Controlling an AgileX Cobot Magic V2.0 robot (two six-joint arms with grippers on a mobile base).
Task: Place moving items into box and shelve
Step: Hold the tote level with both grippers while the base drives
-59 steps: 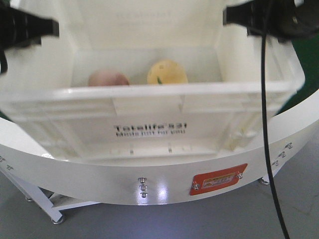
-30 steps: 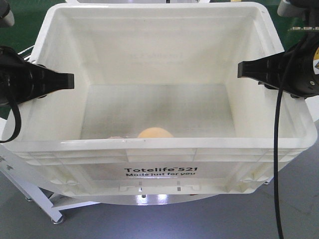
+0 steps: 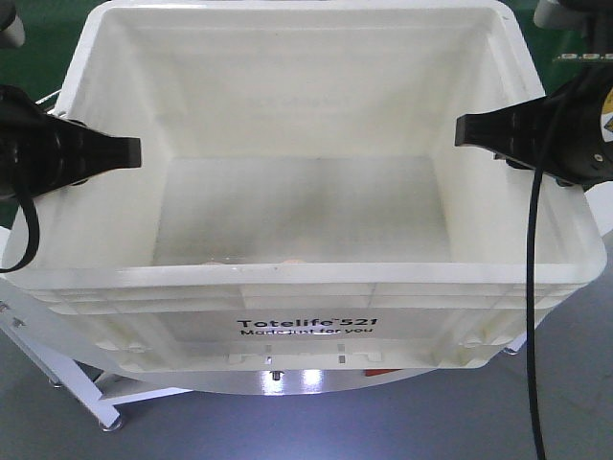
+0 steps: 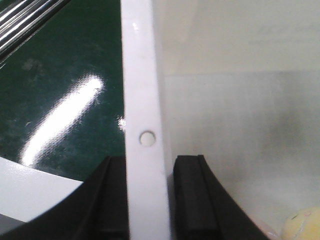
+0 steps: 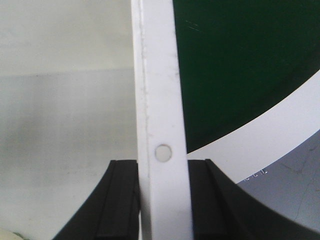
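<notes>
the box (image 3: 306, 280) fills the front view, a big white tote with its open top facing up and black print (image 3: 305, 326) on the near wall. it is almost bare inside from here. both wrist views show a yellow piece (image 4: 304, 226), lying on the floor of the box close to the near wall. the near rim hides most of that floor strip in the front view, so i can't make out the other piece.

the left gripper (image 4: 147, 172) is clamped over the left wall's rim, one black finger (image 4: 112, 200) outside and one inside, both pressed flat against the plastic. the right gripper (image 5: 164, 175) grips the right wall's rim the same way, narrowly parted, just the thickness of the rim between its fingers.

beneath the box curves the white edge of a round table (image 3: 306, 381), with a green top (image 4: 60, 75) showing outside both walls. i can't tell whether the box's base touches it. a black cable (image 3: 530, 287) hangs down in front of the box's right corner.
</notes>
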